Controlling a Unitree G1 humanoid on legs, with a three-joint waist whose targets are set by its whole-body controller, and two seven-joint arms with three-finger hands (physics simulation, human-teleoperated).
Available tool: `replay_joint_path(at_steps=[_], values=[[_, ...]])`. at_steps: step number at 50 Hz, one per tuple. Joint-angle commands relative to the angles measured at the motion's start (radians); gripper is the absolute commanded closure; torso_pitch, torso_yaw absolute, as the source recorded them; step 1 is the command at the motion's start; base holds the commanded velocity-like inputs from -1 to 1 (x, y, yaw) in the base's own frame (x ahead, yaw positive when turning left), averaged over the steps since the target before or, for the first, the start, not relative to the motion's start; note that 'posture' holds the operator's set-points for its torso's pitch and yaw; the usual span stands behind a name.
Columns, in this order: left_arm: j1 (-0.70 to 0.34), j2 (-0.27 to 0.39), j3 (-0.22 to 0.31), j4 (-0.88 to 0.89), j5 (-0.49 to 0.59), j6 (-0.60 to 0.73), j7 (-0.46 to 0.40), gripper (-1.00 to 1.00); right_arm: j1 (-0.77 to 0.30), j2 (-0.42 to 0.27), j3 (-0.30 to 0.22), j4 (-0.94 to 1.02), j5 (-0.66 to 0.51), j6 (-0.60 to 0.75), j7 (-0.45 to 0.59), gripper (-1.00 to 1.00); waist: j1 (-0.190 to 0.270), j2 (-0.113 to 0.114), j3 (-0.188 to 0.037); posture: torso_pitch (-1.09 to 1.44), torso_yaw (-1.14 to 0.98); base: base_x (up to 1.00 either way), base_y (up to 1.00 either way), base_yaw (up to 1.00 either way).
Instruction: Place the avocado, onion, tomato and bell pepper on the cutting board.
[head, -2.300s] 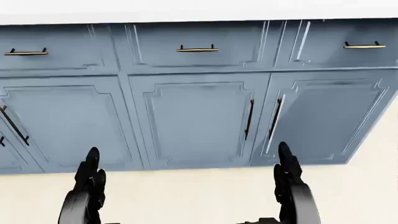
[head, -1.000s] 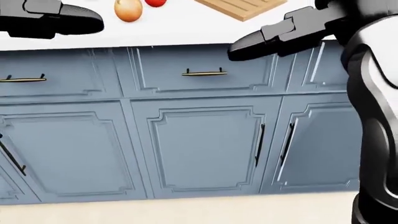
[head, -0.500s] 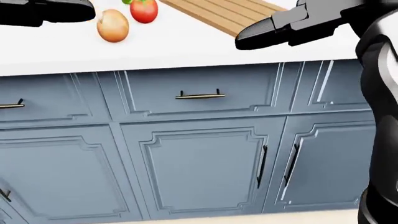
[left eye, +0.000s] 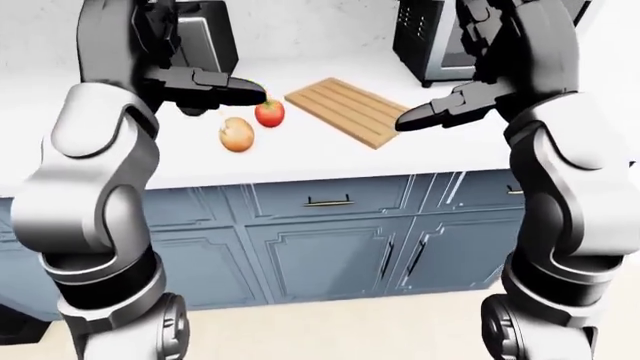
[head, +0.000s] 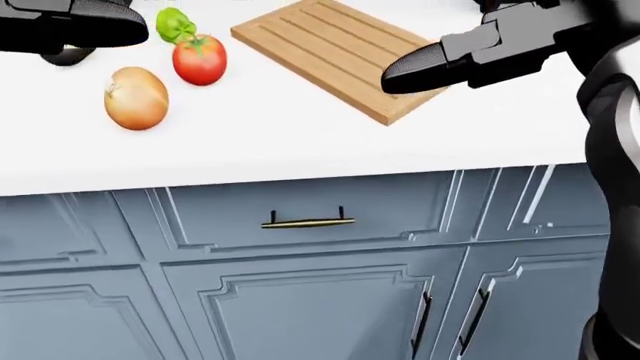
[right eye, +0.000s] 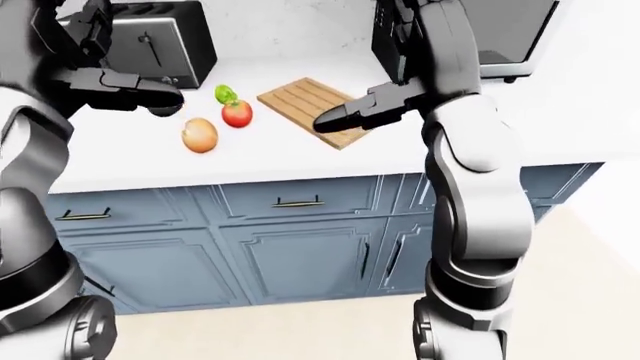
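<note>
— While I stand at the white counter (head: 300, 142), where are the foods?

— The onion (head: 136, 98) sits at about ten o'clock in my head view. The tomato (head: 200, 59) is just beside it, at eleven. The green bell pepper (head: 173, 23) peeks out above the tomato. The cutting board (head: 340, 52) is at one o'clock, bare.

— And your hands?

— My left hand (head: 75, 28) and right hand (head: 465, 56) hang over the counter, fingers stretched out flat, holding nothing.
</note>
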Motion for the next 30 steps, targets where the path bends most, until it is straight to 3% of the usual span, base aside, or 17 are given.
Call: replay_joint_path(at_steps=[1, 4, 5, 10, 13, 15, 16, 18, 19, 20, 24, 27, 30], values=[[-0.025, 0.016, 0.019, -0.017, 0.003, -0.017, 0.004, -1.00, -0.025, -0.002, -0.003, -0.015, 0.000, -0.021, -0.004, -1.00, 0.003, 0.001, -0.019, 0.00, 0.00, 0.11, 0.00, 0.00], [-0.022, 0.023, 0.022, -0.017, 0.002, -0.017, 0.004, -1.00, -0.025, 0.000, 0.001, -0.012, -0.001, -0.024, -0.001, -1.00, -0.008, 0.058, -0.027, 0.00, 0.00, 0.05, 0.00, 0.00], [-0.023, 0.026, 0.023, -0.018, 0.002, -0.016, 0.004, -1.00, -0.026, 0.000, 0.003, -0.011, -0.004, -0.024, -0.001, -1.00, -0.015, 0.022, -0.016, 0.00, 0.00, 0.05, 0.00, 0.00], [-0.012, 0.045, 0.039, -0.025, -0.005, -0.012, 0.001, -1.00, -0.029, -0.011, 0.011, -0.021, -0.034, 0.002, 0.006, -1.00, -0.007, 0.016, -0.016, 0.00, 0.00, 0.01, 0.00, 0.00], [-0.018, 0.054, 0.044, -0.030, -0.013, -0.003, 0.004, -1.00, -0.039, -0.002, 0.013, -0.011, -0.033, -0.007, 0.013, -1.00, -0.001, -0.024, -0.002, 0.00, 0.00, 0.00, 0.00, 0.00], [-0.017, 0.056, 0.043, -0.030, -0.017, -0.004, 0.003, -1.00, -0.048, -0.001, 0.009, -0.015, -0.035, -0.007, 0.016, -1.00, 0.002, -0.014, -0.013, 0.00, 0.00, 0.00, 0.00, 0.00], [-0.018, 0.058, 0.043, -0.029, -0.019, -0.005, 0.004, -1.00, -0.048, -0.005, 0.011, -0.016, -0.039, -0.004, 0.020, -1.00, 0.002, -0.007, -0.047, 0.00, 0.00, 0.12, 0.00, 0.00], [-0.018, 0.058, 0.043, -0.029, -0.022, -0.005, 0.005, -1.00, -0.052, 0.000, 0.004, -0.027, -0.031, 0.003, 0.023, -1.00, 0.007, -0.003, -0.031, 0.00, 0.00, 0.29, 0.00, 0.00], [-0.016, 0.058, 0.043, -0.029, -0.022, -0.007, 0.007, -1.00, -0.051, -0.003, 0.005, -0.030, -0.032, 0.006, 0.023, -1.00, 0.007, 0.000, -0.006, 0.00, 0.00, 0.38, 0.00, 0.00], [-0.015, 0.057, 0.043, -0.029, -0.024, -0.008, 0.007, -1.00, -0.048, -0.002, 0.006, -0.033, -0.032, 0.007, 0.024, -1.00, 0.005, 0.004, -0.002, 0.00, 0.00, 0.39, 0.00, 0.00], [-0.012, 0.060, 0.042, -0.031, -0.024, -0.008, 0.007, -1.00, -0.034, 0.002, 0.006, -0.038, -0.031, 0.002, 0.023, -1.00, 0.001, 0.019, -0.008, 0.00, 0.00, 0.38, 0.00, 0.00], [-0.010, 0.060, 0.039, -0.034, -0.021, -0.007, 0.008, -1.00, -0.026, 0.003, 0.002, -0.050, -0.027, 0.005, 0.022, -1.00, 0.002, 0.013, -0.018, 0.00, 0.00, 0.39, 0.00, 0.00], [-0.010, 0.057, 0.036, -0.037, -0.019, -0.004, 0.007, -1.00, -0.014, 0.003, 0.000, -0.066, -0.025, 0.010, 0.022, -1.00, 0.006, 0.029, -0.010, 0.00, 0.00, 0.38, 0.00, 0.00]])
